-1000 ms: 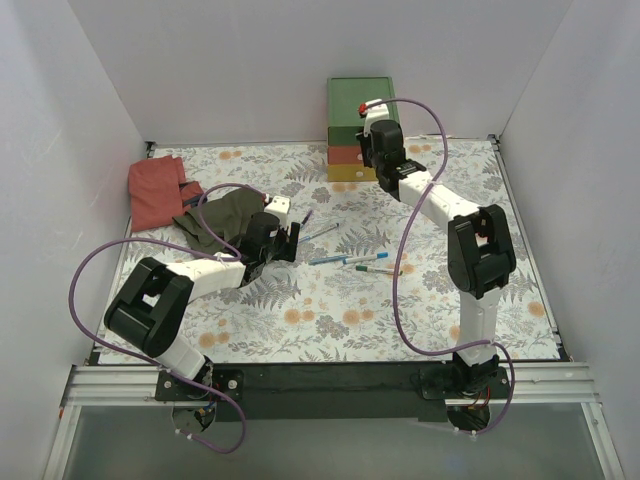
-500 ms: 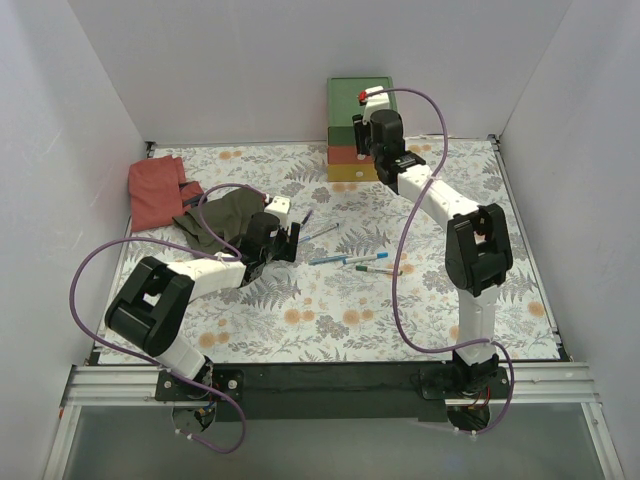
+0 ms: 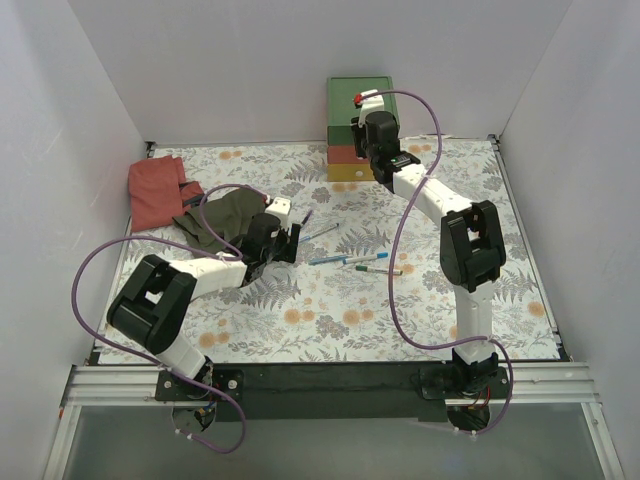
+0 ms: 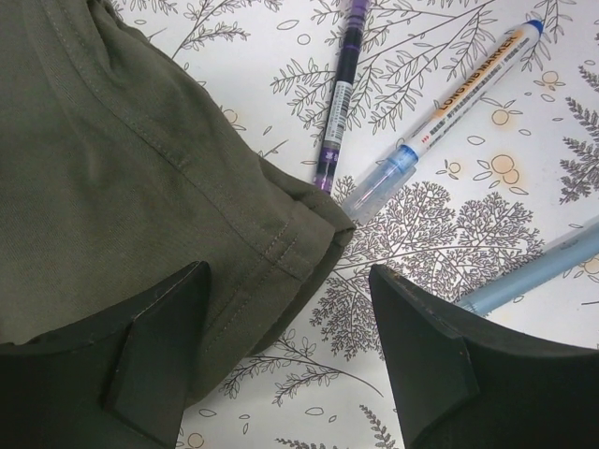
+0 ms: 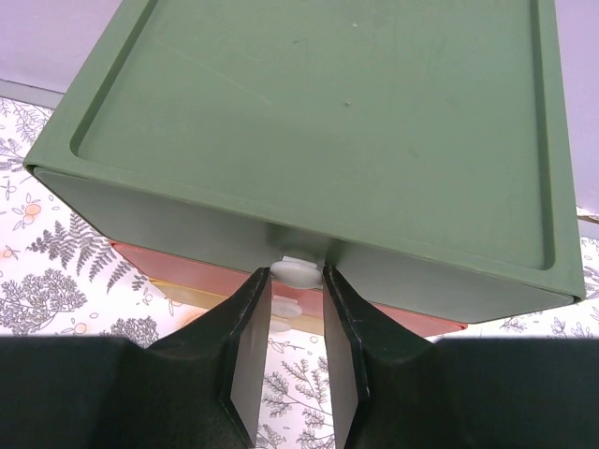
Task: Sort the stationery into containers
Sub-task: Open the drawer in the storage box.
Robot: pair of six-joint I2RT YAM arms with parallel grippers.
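Note:
The green-topped chest [image 3: 358,100] stands at the back of the table. In the right wrist view its green top drawer [image 5: 168,210], red-orange drawer [image 5: 178,269] and yellow drawer [image 5: 178,294] are all shut. My right gripper [image 5: 297,281] is closed on the top drawer's white knob [image 5: 297,271], one finger on each side; it is also in the top view [image 3: 358,135]. My left gripper [image 4: 290,355] is open and empty, low over the edge of the dark green cloth [image 4: 112,168]. A purple pen [image 4: 339,89], a blue-capped white marker [image 4: 449,117] and a light-blue pen [image 4: 533,271] lie just beyond it.
A red cloth [image 3: 155,190] lies at the far left beside the dark green cloth [image 3: 220,215]. Two more pens, one green-capped [image 3: 370,257] and one above it [image 3: 380,270], lie mid-table. White walls enclose the table on three sides.
My right gripper has moved only slightly at the knob of the chest's top drawer. The left arm has barely moved.

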